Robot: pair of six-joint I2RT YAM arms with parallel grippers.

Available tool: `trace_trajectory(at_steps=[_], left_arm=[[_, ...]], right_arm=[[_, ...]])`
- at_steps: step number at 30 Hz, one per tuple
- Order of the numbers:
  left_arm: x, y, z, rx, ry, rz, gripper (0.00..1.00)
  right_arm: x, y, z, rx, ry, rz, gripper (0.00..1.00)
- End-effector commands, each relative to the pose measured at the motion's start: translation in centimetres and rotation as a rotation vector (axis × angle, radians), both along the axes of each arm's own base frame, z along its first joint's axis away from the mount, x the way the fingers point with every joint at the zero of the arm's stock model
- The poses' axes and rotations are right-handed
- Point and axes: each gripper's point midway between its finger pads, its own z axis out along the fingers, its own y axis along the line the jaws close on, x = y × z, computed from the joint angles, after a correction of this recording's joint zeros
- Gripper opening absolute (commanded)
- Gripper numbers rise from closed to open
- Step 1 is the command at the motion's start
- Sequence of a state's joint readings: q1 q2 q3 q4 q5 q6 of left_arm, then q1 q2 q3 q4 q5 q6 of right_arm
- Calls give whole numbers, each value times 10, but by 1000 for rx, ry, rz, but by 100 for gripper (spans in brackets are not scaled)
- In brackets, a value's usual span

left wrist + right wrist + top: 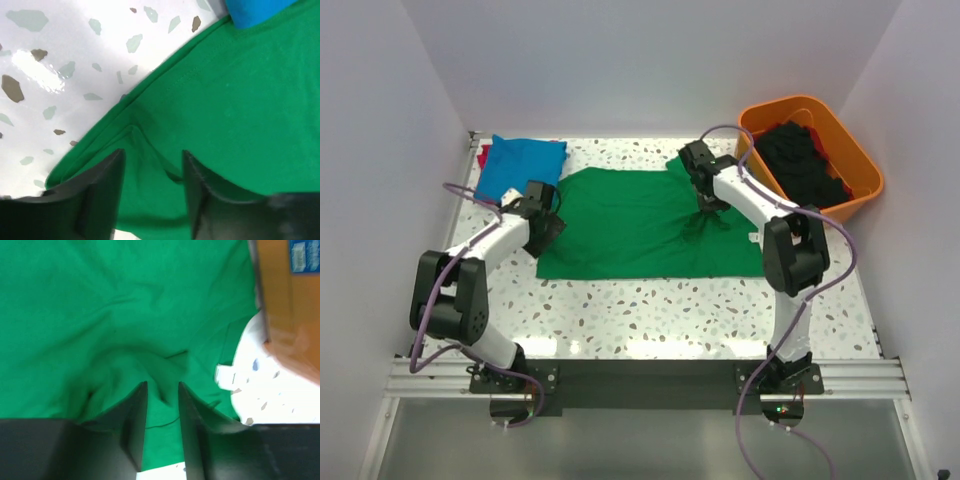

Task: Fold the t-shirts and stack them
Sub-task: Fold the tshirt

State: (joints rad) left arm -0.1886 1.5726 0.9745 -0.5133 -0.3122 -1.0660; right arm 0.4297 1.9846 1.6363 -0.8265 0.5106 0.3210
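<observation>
A bright green t-shirt [630,225] lies spread flat across the middle of the table. My left gripper [552,228] sits over its left edge. In the left wrist view this gripper [152,155] is open, its jaws apart over a soft ridge of green cloth [240,90]. My right gripper [708,212] is low over the shirt's right part, where the cloth bunches. Its jaws [162,386] stand slightly apart, open, a raised fold of the green shirt [100,305] between them. A folded blue t-shirt [520,165] rests on a red one [483,155] at the back left.
An orange tub [865,165] at the back right holds dark black shirts [805,160]; its wall [280,300] is close to the right gripper. White walls enclose the table on three sides. Speckled tabletop [650,310] shows in front of the green shirt.
</observation>
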Motion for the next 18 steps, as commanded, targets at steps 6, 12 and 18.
trace_trajectory(at_steps=[6,12,18], left_arm=[[3,22,59,46,-157,100,100],[-8,17,76,16,-220,51,100],[4,-30,50,-111,-225,-118,100]], right_arm=[[6,-2,34,20,-69,-12,59],[-37,11,22,193,-47,50,96],[-60,21,-16,292,1,50,99]])
